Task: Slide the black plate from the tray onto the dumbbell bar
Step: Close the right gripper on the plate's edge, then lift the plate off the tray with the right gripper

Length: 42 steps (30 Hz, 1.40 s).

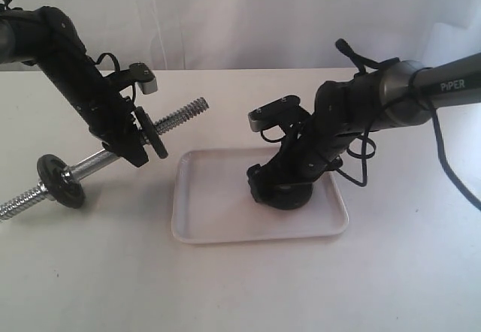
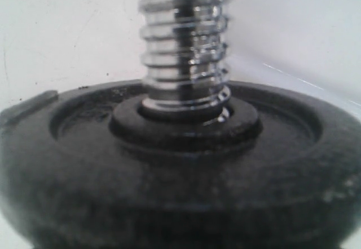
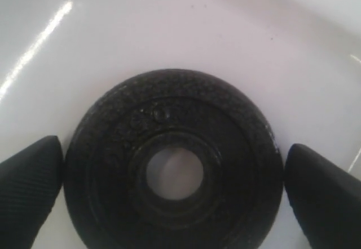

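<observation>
Nearest, a mounted disc (image 2: 180,170) sits ahead of the left gripper (image 1: 139,140), clamped on the dumbbell bar (image 1: 94,163). Opposite, the right gripper (image 3: 173,170) gapes, black plate (image 3: 172,99) flat between its fingers (image 3: 28,178) in the tray (image 1: 210,212); closing off-centre could skid it.

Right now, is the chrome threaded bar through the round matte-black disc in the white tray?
No, the disc has an empty hole, the tray showing through.
</observation>
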Available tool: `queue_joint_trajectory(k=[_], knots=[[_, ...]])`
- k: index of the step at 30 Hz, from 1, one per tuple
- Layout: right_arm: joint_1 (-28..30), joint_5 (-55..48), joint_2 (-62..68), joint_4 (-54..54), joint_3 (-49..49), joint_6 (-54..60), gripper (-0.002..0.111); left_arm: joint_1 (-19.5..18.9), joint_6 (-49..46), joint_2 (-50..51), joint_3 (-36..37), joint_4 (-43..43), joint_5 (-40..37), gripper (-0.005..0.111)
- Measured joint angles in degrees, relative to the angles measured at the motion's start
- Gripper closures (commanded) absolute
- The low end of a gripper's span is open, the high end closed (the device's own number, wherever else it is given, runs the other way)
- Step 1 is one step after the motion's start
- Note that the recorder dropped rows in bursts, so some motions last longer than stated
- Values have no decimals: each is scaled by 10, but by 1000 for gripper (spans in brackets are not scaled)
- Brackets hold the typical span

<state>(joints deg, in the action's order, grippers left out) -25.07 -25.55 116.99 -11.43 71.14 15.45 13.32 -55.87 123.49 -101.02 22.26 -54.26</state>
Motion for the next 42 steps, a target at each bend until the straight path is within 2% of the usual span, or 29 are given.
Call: queue_joint_trajectory(k=[10,13,15,20,21,22,23,24,31,35,42], knots=[[0,-14,-1,2,1,1,6,0,-1,0,0,0,0,107],[0,-14,-1,2,1,1,14,0,-1,0,0,0,0,107],[0,-14,-1,4,1,1,27,0,-1,0,0,0,0,107],[0,-15,-1,3,1,1,66,0,-1,0,0,0,0,107],[0,-15,-1,3,1,1,81,0,-1,0,0,0,0,107],[0,-15,-1,3,1,1,88,0,-1,0,0,0,0,107],[0,-15,-1,3,1,1,101,0,-1,0,0,0,0,107],[0,-15,-1,3,1,1,107,0,-1,0,0,0,0,107],[5,-50,-2,-8,17,1,108,0,-1,0,0,0,0,107],[28,-111,-9,-83,30,42,108,0,-1,0,0,0,0,107],[67,-149,-14,-183,44,138,108,0,-1,0,0,0,0,107]])
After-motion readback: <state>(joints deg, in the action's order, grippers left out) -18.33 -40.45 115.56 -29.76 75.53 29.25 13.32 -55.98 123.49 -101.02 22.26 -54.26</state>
